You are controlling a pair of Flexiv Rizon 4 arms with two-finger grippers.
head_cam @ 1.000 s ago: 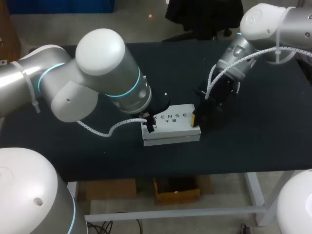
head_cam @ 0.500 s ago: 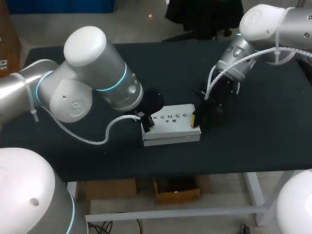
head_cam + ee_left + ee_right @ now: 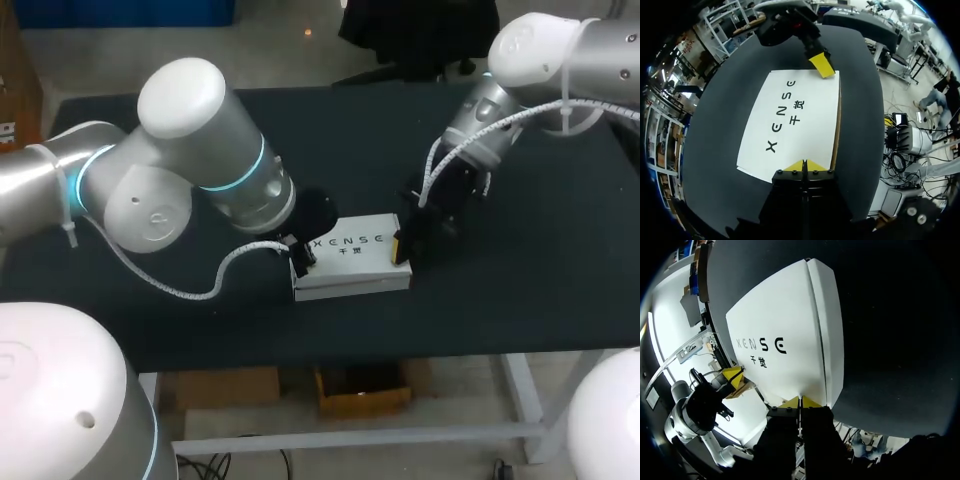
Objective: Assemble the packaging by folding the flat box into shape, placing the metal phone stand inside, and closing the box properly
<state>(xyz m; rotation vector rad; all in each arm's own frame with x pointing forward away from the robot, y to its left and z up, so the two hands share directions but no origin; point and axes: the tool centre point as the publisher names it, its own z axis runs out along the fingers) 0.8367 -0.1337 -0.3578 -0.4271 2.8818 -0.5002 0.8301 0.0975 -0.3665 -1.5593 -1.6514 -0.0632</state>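
- The box (image 3: pixel 352 262) lies flat near the front edge of the table (image 3: pixel 540 290), and it looks closed.
- Your left gripper (image 3: pixel 303 257) is at its left end, tips together.
- Your right gripper (image 3: pixel 402 247) is at the right end, tips together too.
- It's probably light, dentable cardboard, so hold it gently by the ends.

A black-topped table (image 3: pixel 520 290) stands on pale metal legs

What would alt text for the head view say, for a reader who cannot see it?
A white box with dark lettering lies on a black table. The robot's left claw is at its left end, the right claw at its right end.
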